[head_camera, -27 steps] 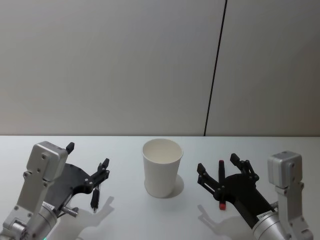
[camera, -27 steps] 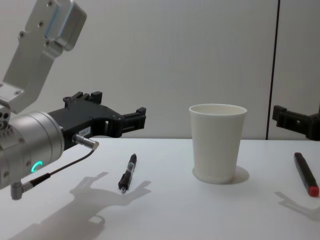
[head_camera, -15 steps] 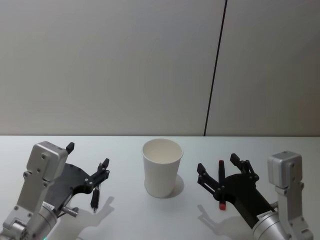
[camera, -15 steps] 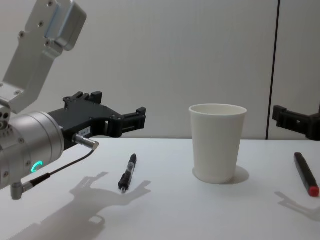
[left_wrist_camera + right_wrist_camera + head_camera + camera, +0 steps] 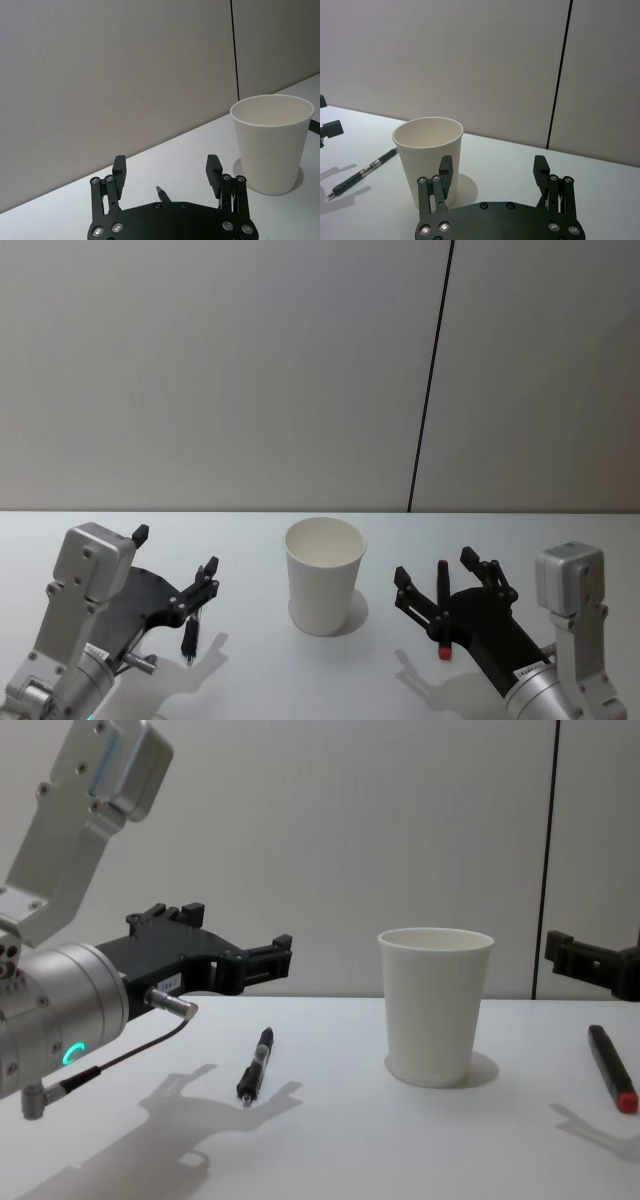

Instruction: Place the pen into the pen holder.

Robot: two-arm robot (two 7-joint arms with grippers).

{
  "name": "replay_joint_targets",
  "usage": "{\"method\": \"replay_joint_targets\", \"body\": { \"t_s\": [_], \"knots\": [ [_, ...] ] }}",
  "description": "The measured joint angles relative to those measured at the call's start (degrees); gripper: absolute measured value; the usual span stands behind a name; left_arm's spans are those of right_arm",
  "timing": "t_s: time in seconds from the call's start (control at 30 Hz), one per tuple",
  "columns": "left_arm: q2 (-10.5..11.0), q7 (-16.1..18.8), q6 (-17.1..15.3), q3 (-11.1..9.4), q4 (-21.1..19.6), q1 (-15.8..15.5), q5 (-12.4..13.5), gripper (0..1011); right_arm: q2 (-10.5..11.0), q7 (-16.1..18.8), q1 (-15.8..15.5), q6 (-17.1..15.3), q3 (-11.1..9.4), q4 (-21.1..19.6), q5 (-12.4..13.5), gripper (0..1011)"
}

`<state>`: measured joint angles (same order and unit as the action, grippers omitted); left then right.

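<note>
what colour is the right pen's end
Red end cap on a black pen; clearest in the chest view.

No text, brand or number can be read. A small white sticker (image 5: 527, 672) on the right arm's wrist, behind the right gripper (image 5: 433, 568), carries dark print too small to make out. A similar pale sticker (image 5: 96, 653) on the left arm's wrist, behind the left gripper (image 5: 176, 550), is equally illegible.
</note>
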<state>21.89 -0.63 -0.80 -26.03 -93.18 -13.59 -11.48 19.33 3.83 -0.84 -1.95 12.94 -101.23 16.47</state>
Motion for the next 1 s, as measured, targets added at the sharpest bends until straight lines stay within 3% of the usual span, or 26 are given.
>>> {"method": "replay_joint_targets", "body": {
  "t_s": [1.0],
  "knots": [
    [0.0,0.0,0.0,0.0,0.0,0.0,0.0,1003,-0.1,0.0,0.0,-0.1,0.0,0.0,0.0,1001]
  ]
}}
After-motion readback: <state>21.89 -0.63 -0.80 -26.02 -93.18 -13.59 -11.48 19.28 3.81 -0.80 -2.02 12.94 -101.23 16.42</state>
